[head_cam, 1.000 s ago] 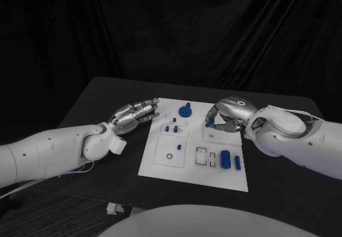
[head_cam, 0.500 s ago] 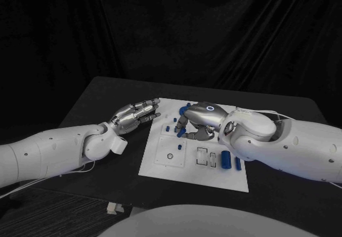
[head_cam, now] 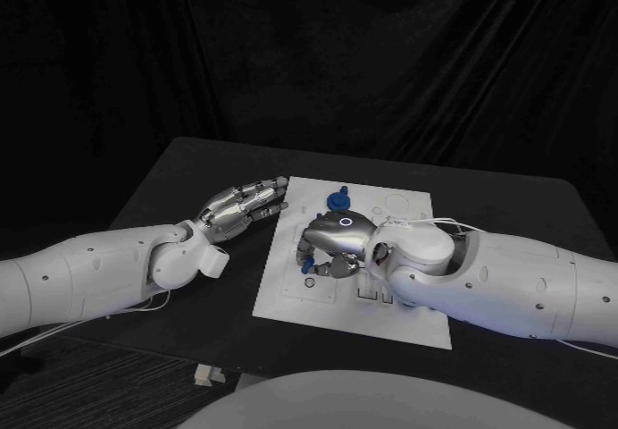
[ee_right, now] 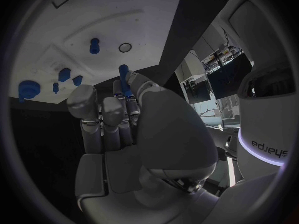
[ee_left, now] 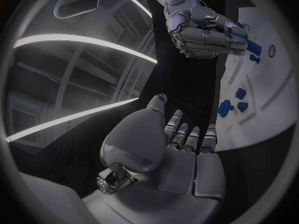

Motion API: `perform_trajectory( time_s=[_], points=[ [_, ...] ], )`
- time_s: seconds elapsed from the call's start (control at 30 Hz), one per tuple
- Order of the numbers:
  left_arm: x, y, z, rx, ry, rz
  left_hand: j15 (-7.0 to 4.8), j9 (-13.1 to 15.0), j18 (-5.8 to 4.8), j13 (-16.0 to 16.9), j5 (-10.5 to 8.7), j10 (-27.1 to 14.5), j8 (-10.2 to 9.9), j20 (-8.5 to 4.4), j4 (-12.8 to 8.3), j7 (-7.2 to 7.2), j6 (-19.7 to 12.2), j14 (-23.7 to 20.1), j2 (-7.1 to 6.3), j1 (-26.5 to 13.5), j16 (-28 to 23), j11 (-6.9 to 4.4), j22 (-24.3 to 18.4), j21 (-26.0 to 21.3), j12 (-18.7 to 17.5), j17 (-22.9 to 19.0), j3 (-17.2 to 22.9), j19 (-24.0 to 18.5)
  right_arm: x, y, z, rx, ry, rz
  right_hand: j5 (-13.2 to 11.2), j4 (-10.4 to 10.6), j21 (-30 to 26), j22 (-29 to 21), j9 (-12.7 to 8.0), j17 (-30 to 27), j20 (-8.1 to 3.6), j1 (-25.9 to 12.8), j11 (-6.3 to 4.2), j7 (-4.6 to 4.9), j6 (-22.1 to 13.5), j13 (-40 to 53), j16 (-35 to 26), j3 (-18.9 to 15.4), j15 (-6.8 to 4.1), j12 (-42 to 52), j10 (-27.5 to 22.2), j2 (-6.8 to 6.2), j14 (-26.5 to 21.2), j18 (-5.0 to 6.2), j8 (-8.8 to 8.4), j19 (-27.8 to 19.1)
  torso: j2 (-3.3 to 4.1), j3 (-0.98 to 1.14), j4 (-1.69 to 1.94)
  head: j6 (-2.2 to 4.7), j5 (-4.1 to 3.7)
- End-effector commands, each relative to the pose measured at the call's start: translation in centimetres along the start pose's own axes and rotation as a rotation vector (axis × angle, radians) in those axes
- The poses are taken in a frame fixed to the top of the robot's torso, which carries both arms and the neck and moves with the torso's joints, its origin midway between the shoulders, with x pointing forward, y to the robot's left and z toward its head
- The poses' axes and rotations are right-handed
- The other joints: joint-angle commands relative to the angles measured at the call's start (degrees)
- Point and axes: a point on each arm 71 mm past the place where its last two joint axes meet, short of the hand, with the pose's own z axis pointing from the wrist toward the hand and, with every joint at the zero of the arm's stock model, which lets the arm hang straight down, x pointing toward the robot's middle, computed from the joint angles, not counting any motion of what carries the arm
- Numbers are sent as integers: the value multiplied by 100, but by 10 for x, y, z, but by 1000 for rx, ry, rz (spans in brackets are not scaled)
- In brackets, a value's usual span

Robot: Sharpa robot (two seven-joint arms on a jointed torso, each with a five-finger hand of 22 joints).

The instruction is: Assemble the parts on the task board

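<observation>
Head view: right hand [head_cam: 332, 243] pinches blue peg [ee_right: 124, 77].

Left hand [ee_left: 181, 149] flat, fingers straight, holding nothing, beside task board [ee_left: 264, 104] edge. Right hand [ee_left: 206, 32] curled over board, pinching blue part [ee_left: 252, 46]. Blue parts [ee_left: 231, 100] standing nearby.

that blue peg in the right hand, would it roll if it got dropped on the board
Probably. The blue peg looks round and slim, so it would likely roll on the flat task board. It seems rigid and light, pinched at the right hand fingertips.
</observation>
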Motion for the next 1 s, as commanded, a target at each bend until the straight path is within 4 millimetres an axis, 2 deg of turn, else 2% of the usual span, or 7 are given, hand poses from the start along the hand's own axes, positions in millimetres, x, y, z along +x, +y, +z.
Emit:
perform_trajectory(
  time_s=[0.03, 0.17, 0.2, 0.27, 0.47, 1.0],
  points=[
    [2, -1, 1, 28, -1, -7, -40, 9, 67, 8, -19, -5, 19, -39, 40, 45, 4, -16, 4, -43, -36, 21, 4, -18, 24, -5, 6, -10, 4, 2, 1, -12, 27, -65, 32, -31, 20, 668, -4, 18, 2, 52, 39, 5, -54, 7, 14, 19, 2, -29, 20, -17, 2, -33, -37, 1, 3, -1, 0, -1, -6],
    [2, -1, 2, 25, 4, -11, -30, 8, 66, 7, -9, -8, 18, -35, 38, 42, -2, -14, 8, -38, -31, 17, 23, -13, 22, -3, 11, -2, 6, 2, 1, -8, 31, -77, 67, -62, 95, 684, 0, 107, 3, 58, 33, 6, -60, 17, 57, 41, -2, -29, 69, -26, 31, -43, -55, 23, 4, 0, 0, -1, -26],
    [3, 0, 2, 25, 5, -11, -25, 7, 66, 7, -7, -9, 17, -31, 37, 40, -6, -13, 9, -36, -29, 15, 36, -9, 23, -2, 13, 3, 6, 2, 1, -6, 33, -79, 97, -85, 283, 727, 6, 405, -2, 48, 20, 1, -56, 27, 209, 53, -12, -21, 126, -30, 135, -72, -67, 86, 4, 0, 2, -1, -33],
    [3, 0, 3, 23, 8, -13, -18, 7, 66, 7, -6, -9, 17, -24, 36, 38, -9, -13, 11, -34, -28, 13, 41, -8, 23, -2, 15, 6, 7, 2, 0, -1, 42, -82, 104, -95, 351, 742, 8, 511, -4, 42, 17, 0, -55, 28, 265, 58, -15, -24, 139, -33, 172, -82, -74, 110, 3, 0, -2, -1, -27],
    [3, 0, 4, 21, 11, -15, -18, 7, 66, 7, -6, -9, 17, -24, 36, 38, -9, -13, 11, -34, -28, 13, 41, -8, 23, -2, 15, 6, 11, 1, -1, 9, 64, -82, 118, -110, 363, 743, 10, 524, -6, 40, 18, -1, -57, 27, 278, 67, -16, -36, 139, -39, 183, -83, -83, 115, 0, -1, -18, -1, -9],
    [4, 1, 4, 16, 16, -18, -1, 6, 65, 6, 3, -13, 17, -8, 30, 34, -16, -10, 14, -25, -23, 8, 41, -7, 21, 0, 22, 7, 19, 3, -3, 0, 65, -109, 127, -127, 421, 754, 11, 629, -6, 21, 26, 8, -70, 24, 337, 78, -12, -59, 134, -51, 218, -92, -105, 132, 0, 1, -12, -1, -1]
  ],
)
